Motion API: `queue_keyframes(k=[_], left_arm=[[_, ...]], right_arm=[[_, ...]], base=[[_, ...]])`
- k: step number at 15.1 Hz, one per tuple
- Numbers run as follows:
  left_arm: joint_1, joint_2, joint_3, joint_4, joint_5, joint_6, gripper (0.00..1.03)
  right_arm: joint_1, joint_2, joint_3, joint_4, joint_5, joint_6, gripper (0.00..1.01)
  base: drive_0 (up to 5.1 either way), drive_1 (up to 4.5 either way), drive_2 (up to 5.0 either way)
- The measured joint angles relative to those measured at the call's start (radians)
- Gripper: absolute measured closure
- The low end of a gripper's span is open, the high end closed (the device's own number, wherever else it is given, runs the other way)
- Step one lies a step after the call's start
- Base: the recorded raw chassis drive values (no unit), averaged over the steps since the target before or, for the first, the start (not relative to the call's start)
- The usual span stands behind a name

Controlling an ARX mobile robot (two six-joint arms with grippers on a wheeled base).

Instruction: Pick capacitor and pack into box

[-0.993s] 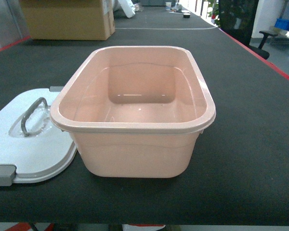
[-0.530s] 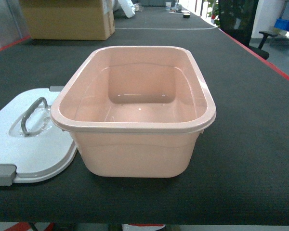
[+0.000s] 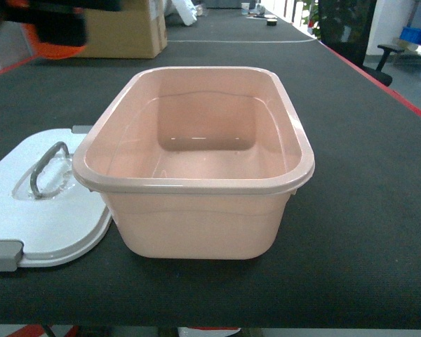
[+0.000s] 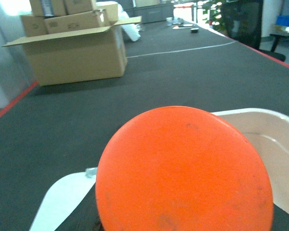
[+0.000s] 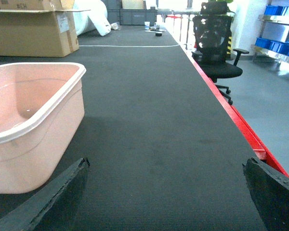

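Head view: pale pink rounded rectangular plastic tub (image 3: 196, 168) stands upright on the dark grey ribbed tabletop (image 3: 365, 210), open side up, nothing visible inside it. Flat white plastic lid (image 3: 38, 210) lies on the mat just left of the tub, its right edge tucked under the tub's rolled rim; grey handle (image 3: 48, 168) faces up, grey latch (image 3: 3, 254) at its near corner.

Left gripper (image 3: 52, 24) shows at the top left corner of the head view, blurred, dark body with bright orange-red under it, raised above the mat and left of the tub's far corner. Left wrist view: small bright orange-red cylindrical capacitor (image 4: 183, 171) fills the lower middle, flat round top toward the lens, so it sits in the left jaws; the fingers themselves are hidden behind it. The tub rim and a lid corner lie below and beyond it.

Right gripper (image 5: 166, 192): both dark fingertips sit at the bottom corners of the right wrist view, jaws spread wide, nothing between them, low over bare mat to the right of the tub.

Brown cardboard box (image 3: 98, 31) at far left of the table; black office chair (image 5: 216, 48) off its right edge
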Motion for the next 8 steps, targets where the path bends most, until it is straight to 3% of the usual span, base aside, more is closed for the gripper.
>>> queue_keyframes(k=[3,5,6,8], left_arm=[[-0.063,0.178,0.154,0.013,0.028,-0.016,0.59],[-0.069,0.266,0.209,0.031,0.013,-0.016,0.40],[-0.061,0.264,0.208,0.038,-0.006,-0.016,0.26],[-0.004,0.177,0.131,0.047,-0.013,-0.021,0.04]], right_arm=[[0.000,0.000,0.000,0.000,0.000,0.000,0.03],[0.000,0.000,0.000,0.000,0.000,0.000,0.03],[0.000,0.000,0.000,0.000,0.000,0.000,0.03],[0.000,0.000,0.000,0.000,0.000,0.000,0.03]], base=[[0.0,0.00,0.0],[0.0,0.00,0.0],[0.0,0.00,0.0],[0.0,0.00,0.0]])
